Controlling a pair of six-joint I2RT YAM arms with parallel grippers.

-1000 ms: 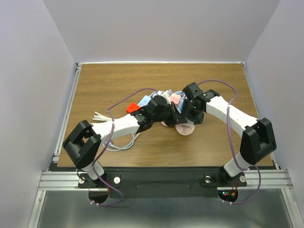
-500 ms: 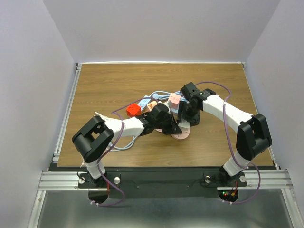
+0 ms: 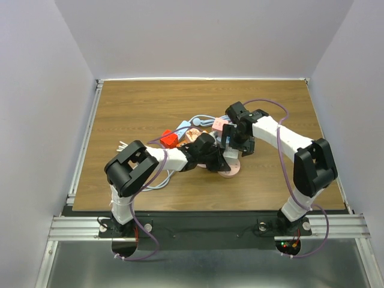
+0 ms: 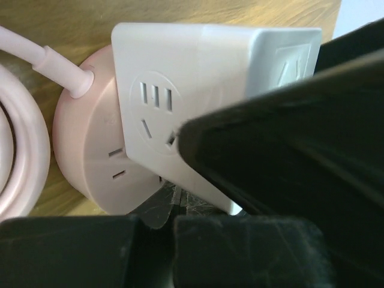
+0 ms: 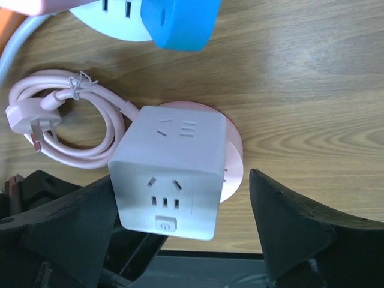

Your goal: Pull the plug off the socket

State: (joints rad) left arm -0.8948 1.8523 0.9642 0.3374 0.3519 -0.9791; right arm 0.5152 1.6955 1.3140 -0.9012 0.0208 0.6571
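Note:
A white cube plug (image 5: 171, 174) sits in a round pink socket (image 5: 233, 157) on the wooden table. My right gripper (image 5: 183, 183) is open, one finger on each side of the cube, and neither clearly touches it. In the left wrist view the cube (image 4: 204, 78) stands on the pink socket (image 4: 90, 165), and my left gripper (image 4: 172, 211) is shut with its tips at the socket's near rim and nothing between them. From above, both grippers meet over the socket (image 3: 231, 168): the left gripper (image 3: 219, 161) beside it, the right gripper (image 3: 235, 147) above it.
The socket's pink cable (image 5: 72, 135) lies coiled to its left. A blue plug (image 5: 180, 18) on a pale round socket lies just beyond. A red plug (image 3: 168, 139), a pink cube (image 3: 219, 125) and pale cables cluster behind the grippers. White ties (image 3: 123, 146) lie to the left.
My right gripper has opened wider over the cube. The left arm has folded in closer, its gripper staying shut at the socket, which slid slightly left.

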